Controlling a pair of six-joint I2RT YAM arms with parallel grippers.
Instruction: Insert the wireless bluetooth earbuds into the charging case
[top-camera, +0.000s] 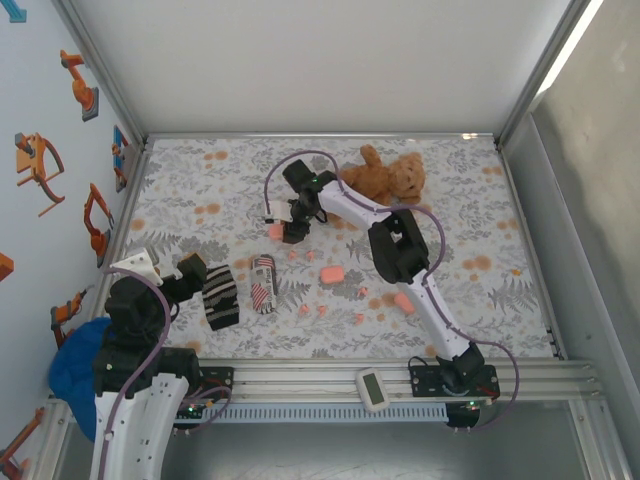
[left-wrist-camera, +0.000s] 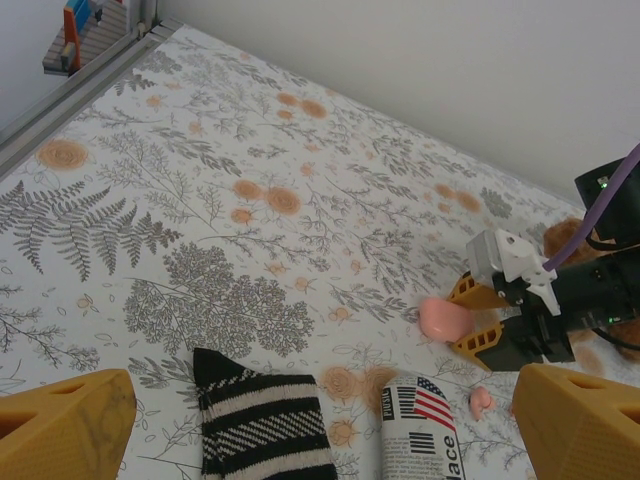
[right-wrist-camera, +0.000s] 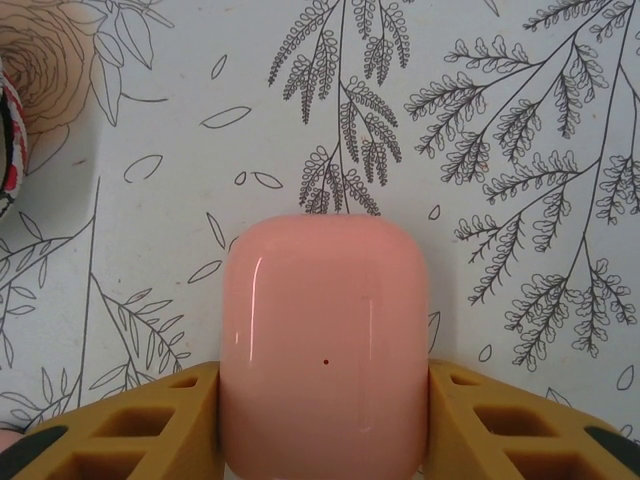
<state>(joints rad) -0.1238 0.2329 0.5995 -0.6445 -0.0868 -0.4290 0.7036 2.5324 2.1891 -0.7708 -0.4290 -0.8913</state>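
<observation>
Pink case (right-wrist-camera: 325, 340) clamped in right end effector (right-wrist-camera: 325, 405); left end effector (left-wrist-camera: 318, 405) wide, empty.

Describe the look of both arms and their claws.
The left arm and right arm have white shells, black joints and a looping purple cable each. The left claw and right claw have mustard-yellow fingers; the right one's show square hollow pockets. Its body is black with a white block.
</observation>
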